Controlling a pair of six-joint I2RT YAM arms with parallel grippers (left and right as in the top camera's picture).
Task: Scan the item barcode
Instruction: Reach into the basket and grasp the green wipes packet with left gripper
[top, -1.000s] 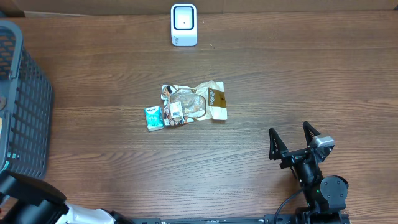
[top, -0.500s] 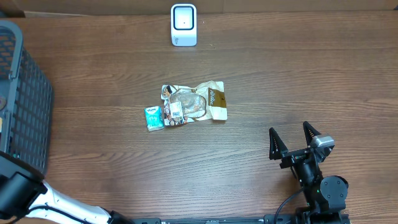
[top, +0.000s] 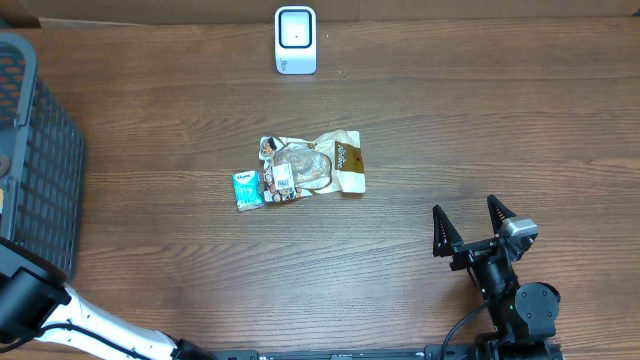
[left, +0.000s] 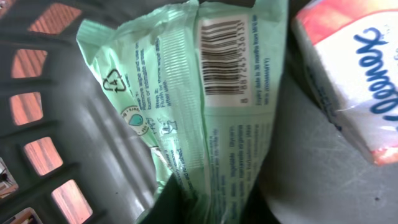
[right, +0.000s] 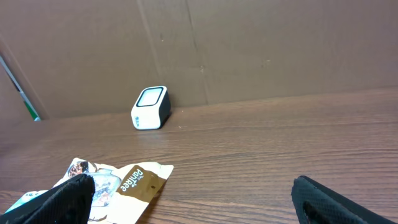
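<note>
At the left edge of the overhead frame, the robot's left arm reaches down into the dark basket (left: 93, 143). There the left end effector (left: 214, 200) is clenched on the lower edge of a green pouch (left: 186, 112), as the wrist view shows. The pouch lies printed side up against the basket's slotted wall, and its barcode (left: 225, 56) sits plainly exposed near the top of that frame. A grip at the opposite end appears chosen to leave the code uncovered for reading. A white and orange tissue pack (left: 348, 74) lies just beside the pouch at the right of the frame and plays no part in the grasp.

The scanner (top: 295, 40), a small white unit, stands at the top centre of the bench (top: 450, 120), well apart from the basket. Its window faces the open wood in front of it, where an item could be presented. A brown and white snack packet (top: 315, 168) and a small teal packet (top: 247, 189) lie side by side at mid-bench, between the scanner and the arms.

At the lower right of the overhead frame, the right end effector (top: 464, 207) hovers released above the bench. Its fingers are spread wide, it holds nothing, and it is parked clear of the path to the scanner. The job appears to be at its start, with the pouch gripped but not yet lifted out or shown to the reader.
</note>
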